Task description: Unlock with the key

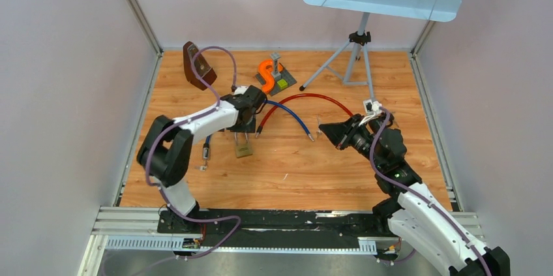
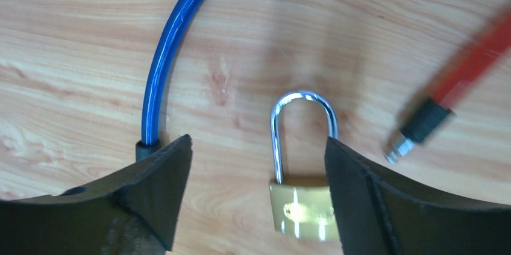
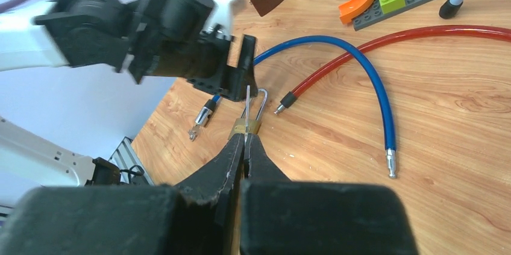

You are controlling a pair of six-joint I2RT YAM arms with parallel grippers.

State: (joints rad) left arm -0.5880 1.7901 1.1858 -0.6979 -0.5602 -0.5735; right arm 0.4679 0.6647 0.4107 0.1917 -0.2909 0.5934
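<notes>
Padlock (image 2: 301, 210) lay flat on the wooden worktop (image 2: 72, 38), its steel shackle (image 2: 301, 95) closed and pointing away from my left wrist camera. My left fingers (image 2: 159, 173) were spread wide apart with nothing in them, hanging just over the lock, so that its brass body showed between them, close against the finger on the right of that view and partly hidden by it. I could not tell whether that finger touched the brass.

My right fingers (image 3: 232, 158) were clenched on the key (image 3: 247, 101), its thin blade sticking straight out past the tips. They were held off to the right of the padlock, clear of it, with the blade aimed its way.

A blue cable (image 2: 163, 56) curved past my left fingers, one end tucked behind the nearer one. The plug of a red cable (image 2: 422, 125) lay just beside the shackle.
</notes>
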